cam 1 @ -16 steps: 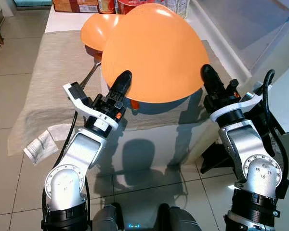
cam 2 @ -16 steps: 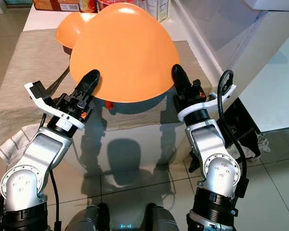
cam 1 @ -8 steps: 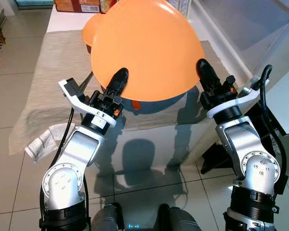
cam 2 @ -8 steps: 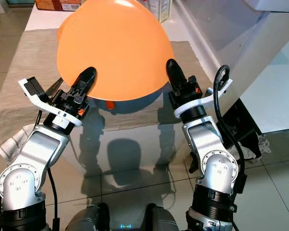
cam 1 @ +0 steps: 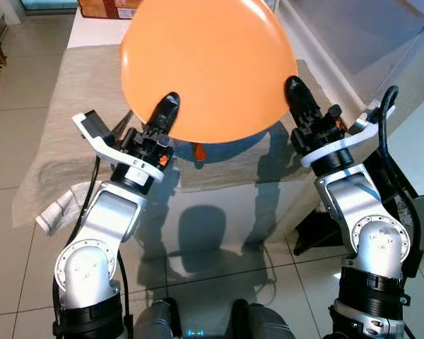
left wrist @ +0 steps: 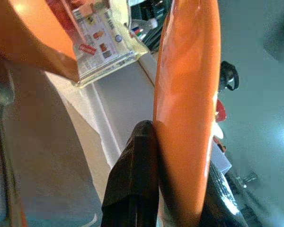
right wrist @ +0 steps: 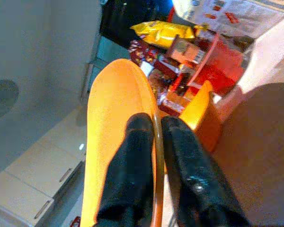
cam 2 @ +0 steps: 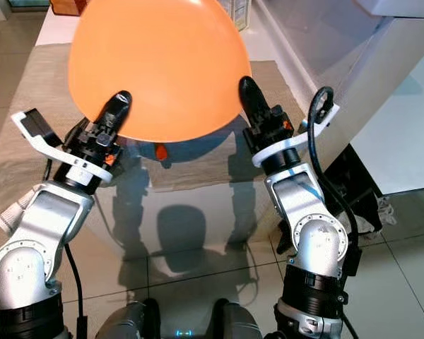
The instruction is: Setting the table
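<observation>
**Orange plate held over the table by both grippers**

The orange plate was raised above the near end of the table, tilted so its upper face faced the head camera and hid most of what lay behind it. The left gripper pinched the plate's lower left rim; in the left wrist view one black finger pressed against one face of the plate's edge and the other finger sat against the opposite face, so the pincer was clenched on the plate. The right gripper clamped the lower right rim in the same way: in the right wrist view its two fingers straddled the thin orange edge, one on each side.

A beige cloth covered the tabletop and hung over its near edge. Just under the plate a small orange piece showed against the plate's shadow; what it was could not be told. At the far end of the table stood boxes and packets, and the right wrist view showed a second orange dish near a red container and a yellow bag. A white cloth lay on the table's left corner.
</observation>
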You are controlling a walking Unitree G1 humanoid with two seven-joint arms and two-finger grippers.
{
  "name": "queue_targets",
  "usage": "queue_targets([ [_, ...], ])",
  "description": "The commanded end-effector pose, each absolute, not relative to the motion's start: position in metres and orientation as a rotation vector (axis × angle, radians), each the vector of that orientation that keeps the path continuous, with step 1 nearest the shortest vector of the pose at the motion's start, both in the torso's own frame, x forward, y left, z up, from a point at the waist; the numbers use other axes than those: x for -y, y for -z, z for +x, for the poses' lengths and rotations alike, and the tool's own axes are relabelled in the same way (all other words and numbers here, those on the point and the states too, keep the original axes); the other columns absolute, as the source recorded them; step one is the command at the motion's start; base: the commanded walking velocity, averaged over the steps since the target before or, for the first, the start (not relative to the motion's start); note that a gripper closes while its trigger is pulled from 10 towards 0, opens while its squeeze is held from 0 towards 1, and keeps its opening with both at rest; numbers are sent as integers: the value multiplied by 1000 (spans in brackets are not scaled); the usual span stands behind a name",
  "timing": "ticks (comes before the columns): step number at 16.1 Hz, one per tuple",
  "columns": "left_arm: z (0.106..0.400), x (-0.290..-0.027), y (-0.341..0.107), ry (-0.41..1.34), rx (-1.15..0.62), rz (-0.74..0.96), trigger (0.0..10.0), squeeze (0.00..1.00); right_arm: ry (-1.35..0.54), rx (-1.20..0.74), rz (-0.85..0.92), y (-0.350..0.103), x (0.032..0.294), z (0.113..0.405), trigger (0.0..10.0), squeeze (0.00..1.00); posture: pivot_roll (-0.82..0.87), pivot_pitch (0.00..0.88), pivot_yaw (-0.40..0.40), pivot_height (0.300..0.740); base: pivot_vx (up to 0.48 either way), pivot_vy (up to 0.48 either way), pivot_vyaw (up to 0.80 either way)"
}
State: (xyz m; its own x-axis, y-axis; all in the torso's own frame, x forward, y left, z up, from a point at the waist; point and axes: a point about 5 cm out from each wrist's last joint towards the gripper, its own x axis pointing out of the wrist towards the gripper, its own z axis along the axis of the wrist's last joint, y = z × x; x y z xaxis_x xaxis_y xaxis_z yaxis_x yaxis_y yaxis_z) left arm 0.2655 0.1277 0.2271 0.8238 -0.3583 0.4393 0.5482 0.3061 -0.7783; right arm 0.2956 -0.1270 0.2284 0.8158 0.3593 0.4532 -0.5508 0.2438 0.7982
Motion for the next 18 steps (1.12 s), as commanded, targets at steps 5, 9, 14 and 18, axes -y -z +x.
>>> queue_targets([
  [5, 245, -145, -266, 722, 439, -1067, 0, 0, -648, 271, 1167, -233, 138, 295, 10000, 1000, -83, 128, -38, 740, 0, 0, 0],
  [9, 230, -180, -281, 618, 586, -889, 0, 0, -737, 305, 1147, -234, 140, 287, 10000, 1000, -79, 129, -35, 740, 0, 0, 0],
  [14, 216, -218, -280, 293, 598, -540, 10000, 0, -800, 254, 1071, -229, 130, 285, 10000, 1000, -68, 129, -41, 740, 0, 0, 0],
  [18, 203, -201, -262, 396, 553, -563, 10000, 0, -897, 213, 931, -224, 122, 282, 10000, 0, -65, 124, -37, 740, 0, -458, 0],
])
